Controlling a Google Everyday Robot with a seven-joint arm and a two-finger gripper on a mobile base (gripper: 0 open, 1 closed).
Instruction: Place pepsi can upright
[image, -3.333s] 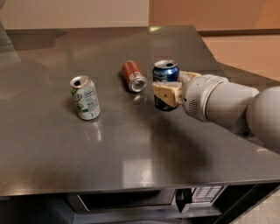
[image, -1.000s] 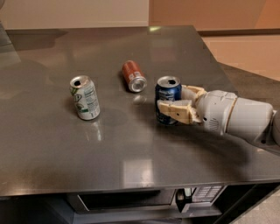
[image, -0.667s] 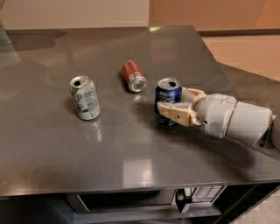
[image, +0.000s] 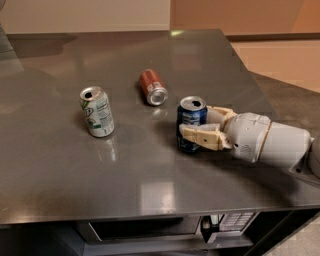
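Observation:
The pepsi can (image: 190, 116), dark blue with a silver top, stands upright on the grey metal table (image: 150, 190), right of centre. My gripper (image: 196, 125) reaches in from the right and is opening around the can. The near finger (image: 202, 136) lies across the can's front. The far finger (image: 221, 113) shows beside the can's right edge, and its tip is hidden behind the can.
A red-orange can (image: 152, 86) lies on its side just behind and left of the pepsi can. A white-and-green can (image: 97, 111) stands upright at the left. The table's front edge and right edge are close to my arm.
The gripper and the pepsi can have come down and slightly nearer over the frames. In the last second the can dropped only a little. The other two cans have not moved.

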